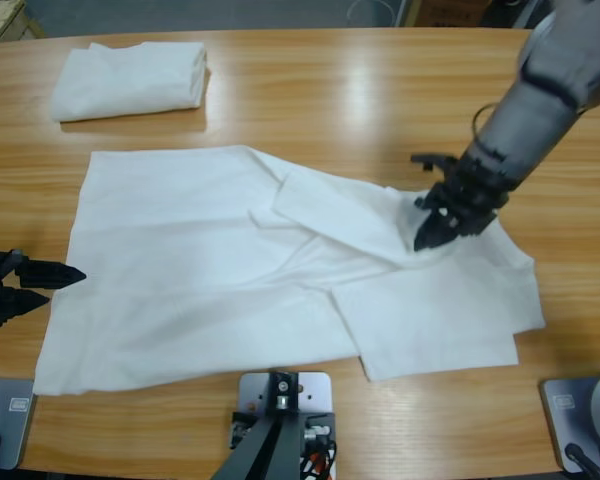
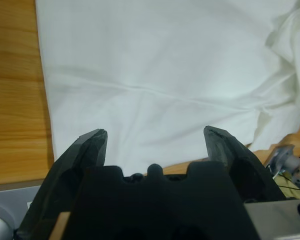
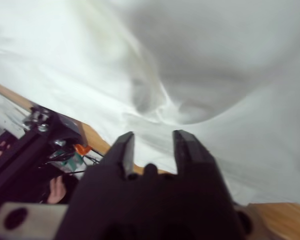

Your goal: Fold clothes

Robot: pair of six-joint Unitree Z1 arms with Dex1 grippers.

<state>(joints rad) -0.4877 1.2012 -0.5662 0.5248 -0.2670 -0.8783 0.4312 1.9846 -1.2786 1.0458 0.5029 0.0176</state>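
A white T-shirt (image 1: 220,270) lies spread across the middle of the wooden table (image 1: 380,90), reaching toward its near edge, with one flap folded over on the right half. The right gripper (image 1: 435,225) is down on that folded part near the table's right end; its jaws stand a little apart with no cloth between them. The left gripper (image 1: 50,285) sits at the shirt's left edge, jaws spread wide and holding nothing. A second shirt (image 1: 130,80), already folded, rests near the far left corner.
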